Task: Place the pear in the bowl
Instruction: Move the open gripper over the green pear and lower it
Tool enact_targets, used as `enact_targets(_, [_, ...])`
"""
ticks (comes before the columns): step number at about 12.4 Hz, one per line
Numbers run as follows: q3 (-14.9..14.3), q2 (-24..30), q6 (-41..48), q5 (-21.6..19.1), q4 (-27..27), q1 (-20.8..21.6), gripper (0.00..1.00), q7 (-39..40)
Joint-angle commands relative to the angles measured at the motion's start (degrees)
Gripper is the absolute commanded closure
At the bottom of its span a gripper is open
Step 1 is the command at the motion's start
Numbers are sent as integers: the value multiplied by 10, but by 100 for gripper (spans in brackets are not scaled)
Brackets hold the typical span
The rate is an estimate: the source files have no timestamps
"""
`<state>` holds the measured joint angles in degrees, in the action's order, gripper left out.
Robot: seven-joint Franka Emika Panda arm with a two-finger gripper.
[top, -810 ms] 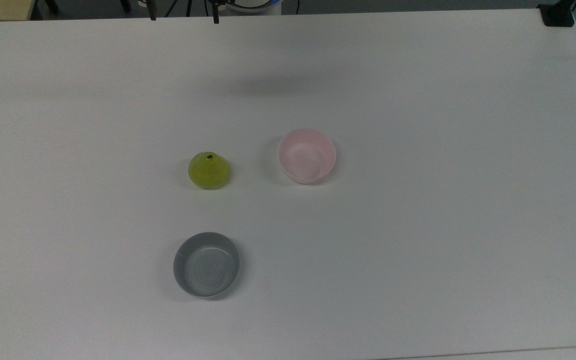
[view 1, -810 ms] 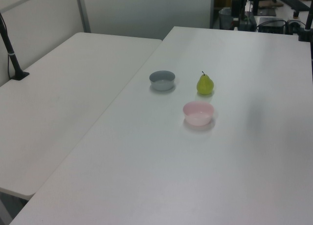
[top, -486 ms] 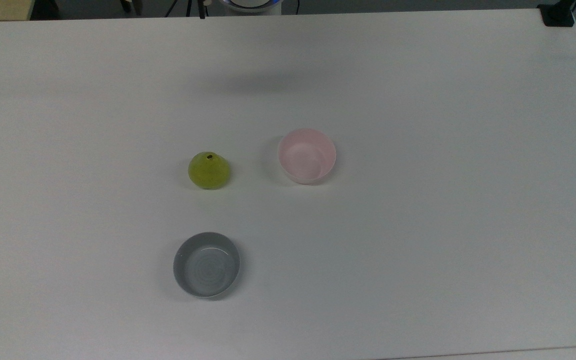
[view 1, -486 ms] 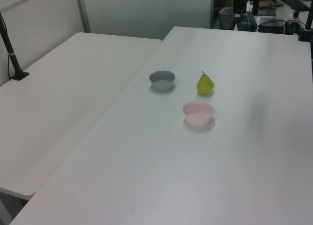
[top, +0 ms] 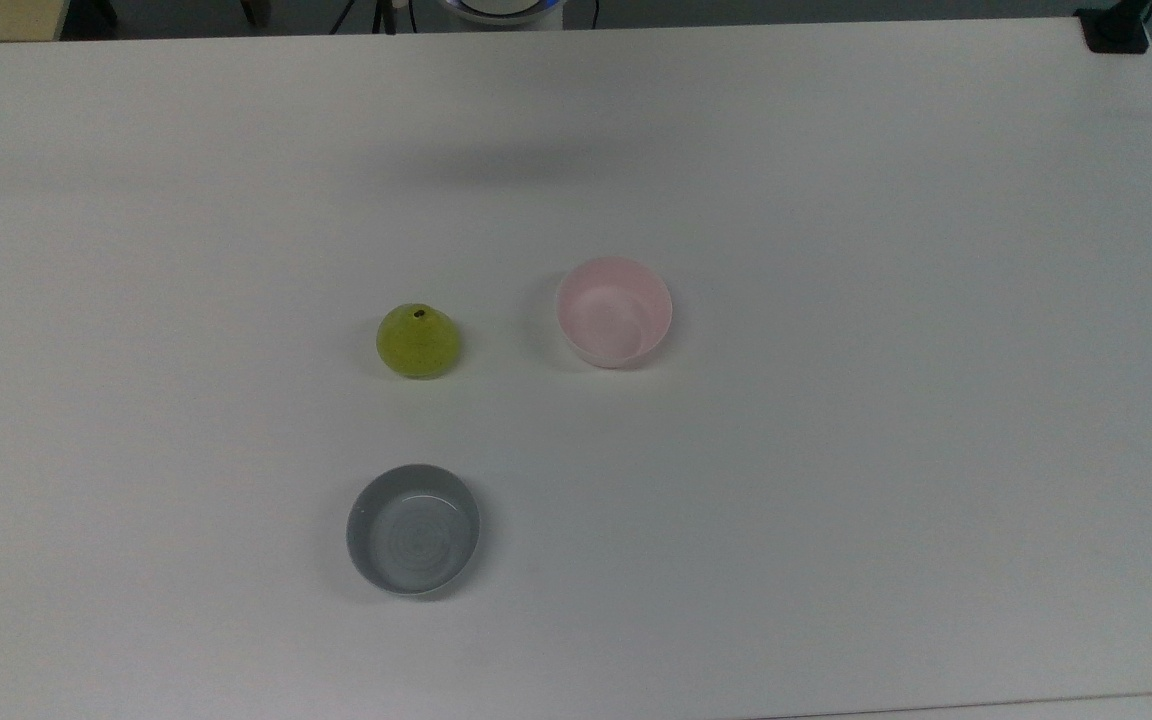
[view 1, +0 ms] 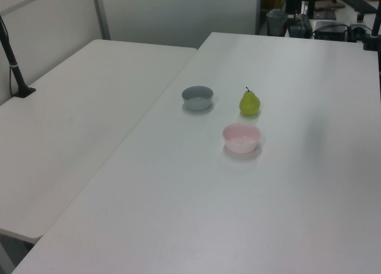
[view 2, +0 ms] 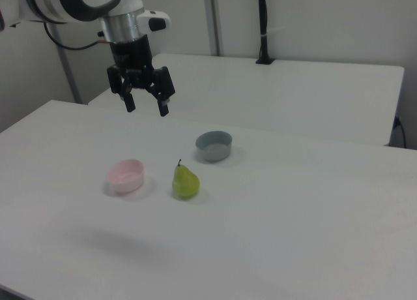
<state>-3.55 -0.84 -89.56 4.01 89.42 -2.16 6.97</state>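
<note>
High above the table (view 2: 273,209), tool (view 2: 146,107) points down — fingers spread, empty.

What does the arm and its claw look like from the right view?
The arm has glossy white rounded links with a dark round joint cap and a silvery wrist ring. A black cable trails beside it. The claw is black, with a blocky body and two short black fingers with black tips.
</note>
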Motion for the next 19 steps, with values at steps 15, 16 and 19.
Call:
enact_targets(15, [6, -187, -216, -1, 30, 41, 0, -31])
enact_targets(16, [5, -198, -225, 0, 30, 40, 0, -30])
enact_targets(19, [5, -228, -249, 8, 31, 37, 0, -30])
